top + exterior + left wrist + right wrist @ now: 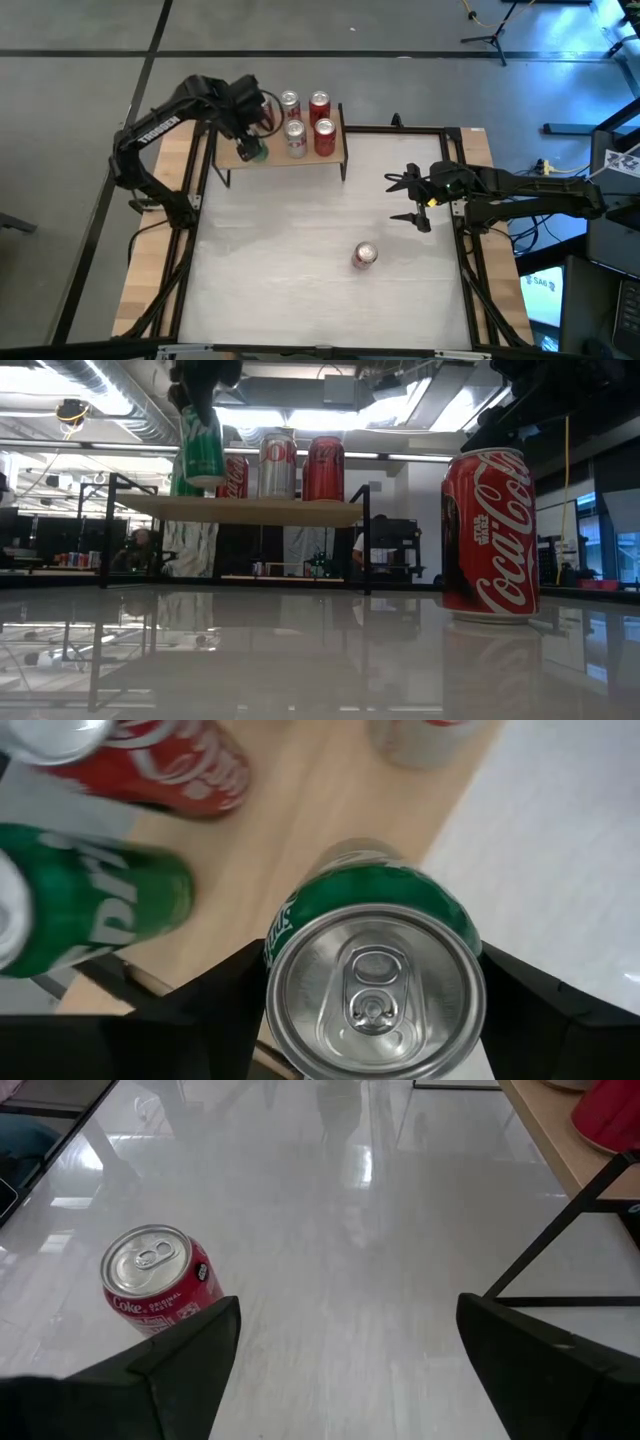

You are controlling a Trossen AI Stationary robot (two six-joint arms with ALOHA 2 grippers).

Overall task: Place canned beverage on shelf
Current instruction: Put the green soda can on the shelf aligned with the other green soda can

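Sprite can (372,982), green with a silver top, is sitting upright between the two dark fingers of the left gripper (252,143), which is pinching it at its sides just below the rim. In the low view this green can (203,448) is hanging clear above the board of the shelf (250,511), its base not touching the wood, near the shelf's left end. From above, the held can is showing over the shelf's front left corner, with the left arm reaching in from the tabletop's left edge.

On the light-wood shelf (300,157), standing at the tabletop's far edge, four more cans are standing in a tight block to the right of the gripper: two silver cans (290,102) on the left and two red cans (319,104) on the right. The left wrist view is also showing a second green Sprite can (100,910) beside the held one, though its footing is hard to tell.

A red Coca-Cola can (364,255) is standing upright and alone on the white tabletop (280,290), toward the front and right of the middle. The right gripper (413,198) is hovering near the tabletop's right edge, its fingers spread wide and holding nothing, with the Coca-Cola can lying apart from it, nearer the front edge.
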